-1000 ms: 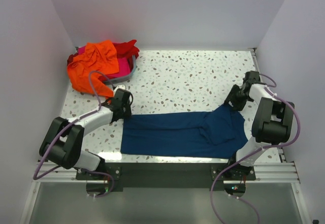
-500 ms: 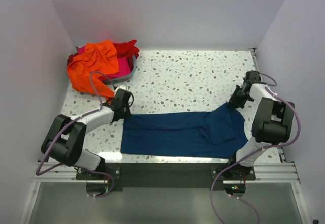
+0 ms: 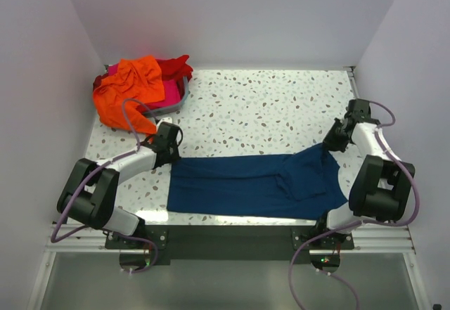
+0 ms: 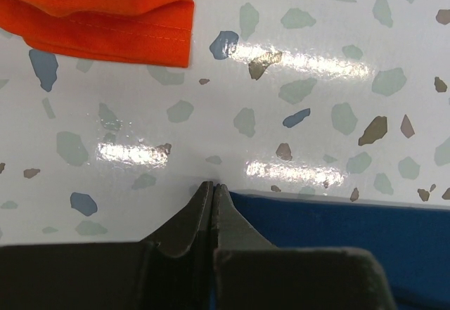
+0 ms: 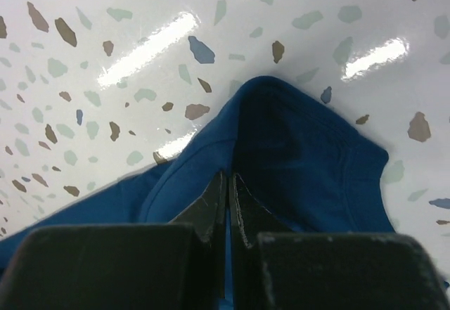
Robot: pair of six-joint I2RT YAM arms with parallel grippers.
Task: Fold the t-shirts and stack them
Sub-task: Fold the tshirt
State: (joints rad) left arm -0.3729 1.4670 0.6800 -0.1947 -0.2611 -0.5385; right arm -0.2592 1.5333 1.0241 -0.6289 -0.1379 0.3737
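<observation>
The navy t-shirt (image 3: pixel 253 185) lies as a long folded band across the front of the table. My left gripper (image 3: pixel 171 158) is shut on its far left corner; in the left wrist view the jaws (image 4: pixel 213 185) are pressed together at the cloth's edge (image 4: pixel 337 233). At the far right corner, my right gripper (image 3: pixel 329 145) is shut on a raised peak of the same navy t-shirt (image 5: pixel 309 155), with blue cloth between its closed fingers (image 5: pixel 229 176). The orange t-shirt (image 3: pixel 130 88), the red one (image 3: pixel 179 66) and the pink one (image 3: pixel 169 96) are piled at the back left.
The pile sits in and over a grey tray (image 3: pixel 183 98), and an orange hem (image 4: pixel 105 22) lies just beyond my left gripper. White walls close in the left, back and right sides. The speckled tabletop (image 3: pixel 267 113) stretches behind the navy shirt.
Both grippers have shut on the navy shirt's far corners. The right gripper has shifted slightly right, drawing that corner outward. The left arm stays in place.
</observation>
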